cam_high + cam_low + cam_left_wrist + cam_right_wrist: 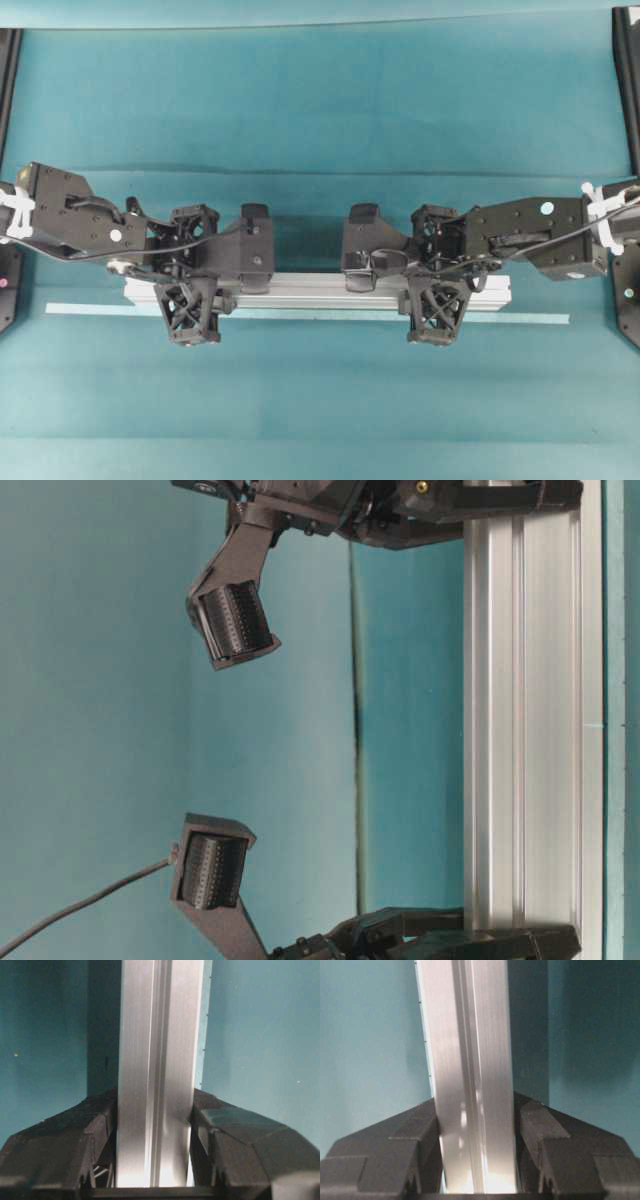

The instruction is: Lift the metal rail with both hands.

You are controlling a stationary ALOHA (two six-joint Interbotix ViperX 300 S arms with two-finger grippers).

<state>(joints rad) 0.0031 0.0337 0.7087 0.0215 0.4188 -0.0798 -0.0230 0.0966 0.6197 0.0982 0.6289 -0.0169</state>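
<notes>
The metal rail (320, 290) is a long silver grooved bar lying crosswise in the middle of the teal table, low over it. Whether it touches the cloth I cannot tell. My left gripper (195, 282) straddles it near its left end and my right gripper (435, 282) near its right end. In the left wrist view the rail (157, 1060) runs up between the black fingers (75, 1135), which sit against both its sides. The right wrist view shows the same: the rail (470, 1035) is flanked tightly by both fingers (555, 1135). The table-level view shows the rail (520, 730) held at both ends.
A thin pale-green tape strip (80, 309) lies along the near side of the rail and reaches past both its ends. Black frame posts (625, 80) stand at the table's side edges. Teal cloth (320, 120) covers the whole table.
</notes>
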